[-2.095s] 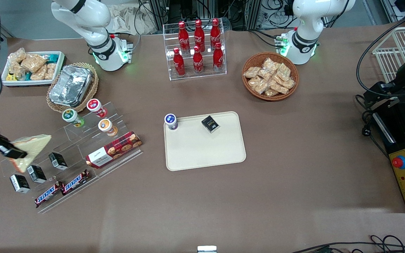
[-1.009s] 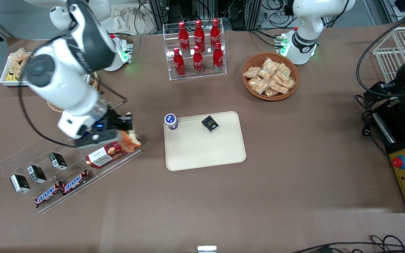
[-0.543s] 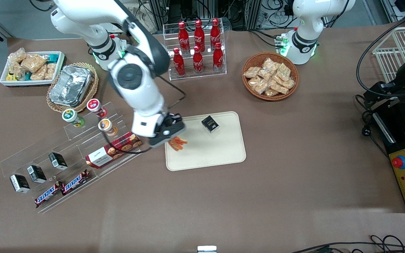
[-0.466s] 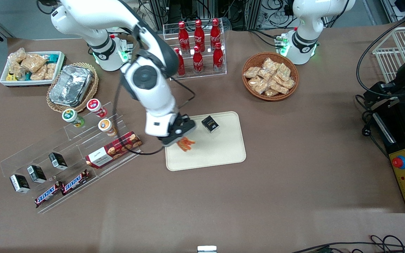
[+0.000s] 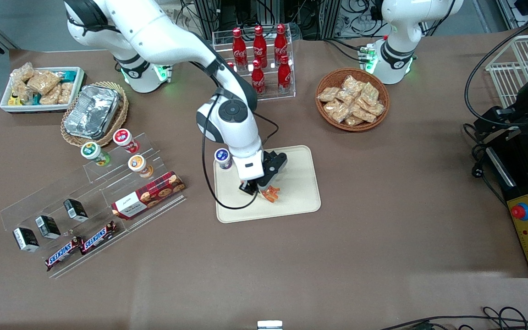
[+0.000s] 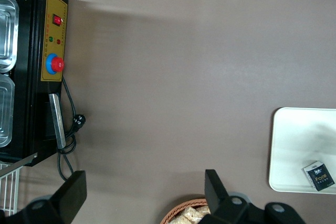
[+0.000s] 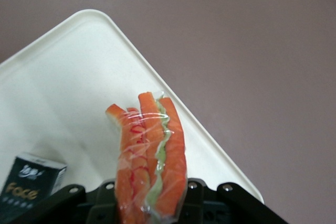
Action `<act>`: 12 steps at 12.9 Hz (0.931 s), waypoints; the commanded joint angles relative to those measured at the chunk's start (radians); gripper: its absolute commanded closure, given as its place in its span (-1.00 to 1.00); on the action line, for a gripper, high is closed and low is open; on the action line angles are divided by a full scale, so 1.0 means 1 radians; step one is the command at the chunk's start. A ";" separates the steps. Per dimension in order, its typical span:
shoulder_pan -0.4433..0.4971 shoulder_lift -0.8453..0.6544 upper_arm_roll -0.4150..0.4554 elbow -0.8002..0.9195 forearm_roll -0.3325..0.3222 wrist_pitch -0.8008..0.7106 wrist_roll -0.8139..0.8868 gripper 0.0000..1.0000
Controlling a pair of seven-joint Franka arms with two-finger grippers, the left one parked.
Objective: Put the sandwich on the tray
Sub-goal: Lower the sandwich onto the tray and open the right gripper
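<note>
My right gripper hangs over the cream tray, near its edge closest to the front camera, and is shut on the wrapped sandwich. Only the red-orange and green filling edge shows below the fingers in the front view. In the right wrist view the sandwich points down at the tray, held a little above it. A small black box lies on the tray beside the gripper; the arm hides it in the front view.
A blue-lidded cup stands at the tray's corner toward the working arm's end. An acrylic rack holds a biscuit box, cups, small black boxes and Snickers bars. A cola bottle rack and a snack basket lie farther from the camera.
My gripper has carried the sandwich from the acrylic rack across the table to above the tray, then further over it toward the parked arm's end. The arm now hides the black box.
</note>
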 commanded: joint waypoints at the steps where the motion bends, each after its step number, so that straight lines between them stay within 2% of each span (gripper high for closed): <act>1: 0.002 0.082 -0.008 0.042 -0.021 0.093 -0.084 0.48; 7: -0.003 0.168 -0.009 0.045 -0.024 0.217 -0.224 0.46; 9: -0.004 0.175 -0.009 0.050 -0.013 0.217 -0.210 -0.11; 10: -0.004 0.175 -0.009 0.050 -0.013 0.217 -0.210 -0.85; 11: -0.004 0.175 -0.009 0.051 -0.011 0.217 -0.207 -0.98; 12: -0.003 0.174 -0.009 0.051 -0.010 0.216 -0.198 -0.98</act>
